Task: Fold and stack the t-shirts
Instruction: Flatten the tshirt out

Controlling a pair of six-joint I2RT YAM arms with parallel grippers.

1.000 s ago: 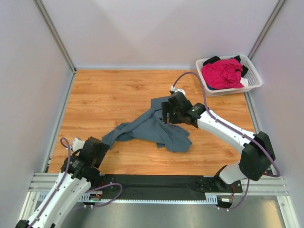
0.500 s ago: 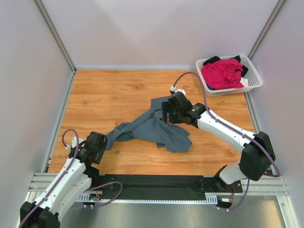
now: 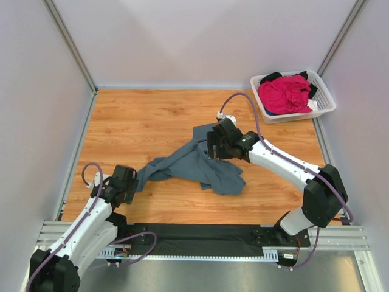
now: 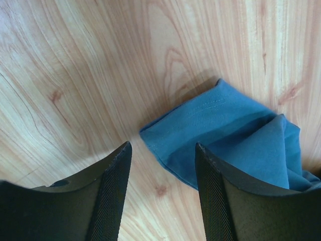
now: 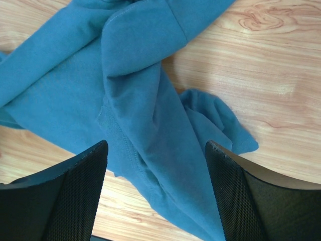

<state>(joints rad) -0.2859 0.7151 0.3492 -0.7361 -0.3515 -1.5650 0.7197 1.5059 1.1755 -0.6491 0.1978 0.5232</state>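
A slate blue-grey t-shirt (image 3: 194,164) lies crumpled mid-table, stretched from upper right to lower left. My left gripper (image 3: 130,181) is open and empty, low over the wood just beside the shirt's lower-left corner (image 4: 210,125). My right gripper (image 3: 214,145) is open and empty, hovering over the shirt's upper bunched part (image 5: 145,115). A magenta-pink t-shirt (image 3: 284,93) and a black one (image 3: 271,77) lie piled in the white basket (image 3: 325,104) at the back right.
Grey walls with metal posts enclose the wooden table (image 3: 140,125) on three sides. A black mat (image 3: 200,237) runs along the near edge between the arm bases.
My left gripper has moved only a little, staying beside the shirt's lower-left corner. The right gripper has barely moved. The shirt lies as before.
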